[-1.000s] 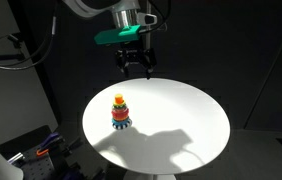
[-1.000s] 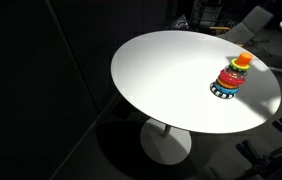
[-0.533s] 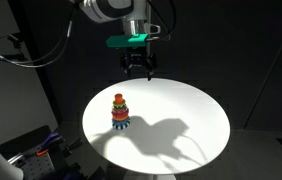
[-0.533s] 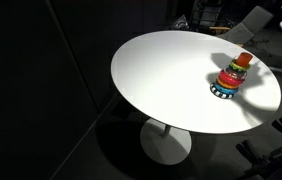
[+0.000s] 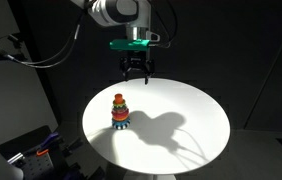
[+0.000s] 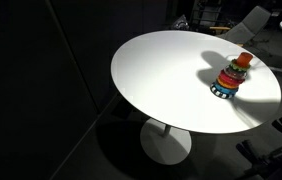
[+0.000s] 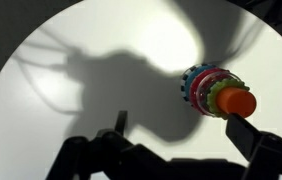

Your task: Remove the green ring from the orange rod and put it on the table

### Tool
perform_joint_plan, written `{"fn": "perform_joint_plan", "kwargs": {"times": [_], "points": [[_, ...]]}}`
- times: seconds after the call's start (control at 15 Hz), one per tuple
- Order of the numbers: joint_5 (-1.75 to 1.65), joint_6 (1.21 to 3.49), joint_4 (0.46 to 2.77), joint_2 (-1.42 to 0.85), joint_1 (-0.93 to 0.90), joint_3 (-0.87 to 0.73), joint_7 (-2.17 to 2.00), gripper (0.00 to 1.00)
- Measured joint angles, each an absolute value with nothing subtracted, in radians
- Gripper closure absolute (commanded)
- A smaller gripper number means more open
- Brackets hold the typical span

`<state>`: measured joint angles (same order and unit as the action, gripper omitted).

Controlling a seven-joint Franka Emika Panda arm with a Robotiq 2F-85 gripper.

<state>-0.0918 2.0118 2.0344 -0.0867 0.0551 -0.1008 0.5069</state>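
- Toy stack [image 5: 119, 111]: has not moved in the last second. It stands near the left rim of the table [image 5: 196, 100].
- The green ring [image 7: 215, 96] is seated on the orange rod [image 7: 240, 103], just below the rod's tip. The ring is not yet lifted.
- Change: the gripper [image 5: 134, 70] has sunk a little and the wrist has turned. Its shadow [image 5: 171, 128] has spread across the tabletop toward the stack.
- Judgement: you are in the approach and the task proper has not begun.
- Gripper: it hangs high above the tabletop, to the right of the stack and well apart from it.
- Jaws are spread wide. In the wrist view the fingers [image 7: 253, 135] stand far apart with the stack showing by the right one's tip. It holds nothing and touches nothing.
- Next, as I read it: move left and down so the rod sits between the jaws.
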Motion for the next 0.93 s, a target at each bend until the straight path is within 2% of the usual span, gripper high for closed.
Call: {"fn": "perform_joint_plan", "kwargs": {"times": [0.93], "points": [[-0.092, 2.013, 2.038, -0.104, 0.055, -0.061, 0.507, 0.0]]}}
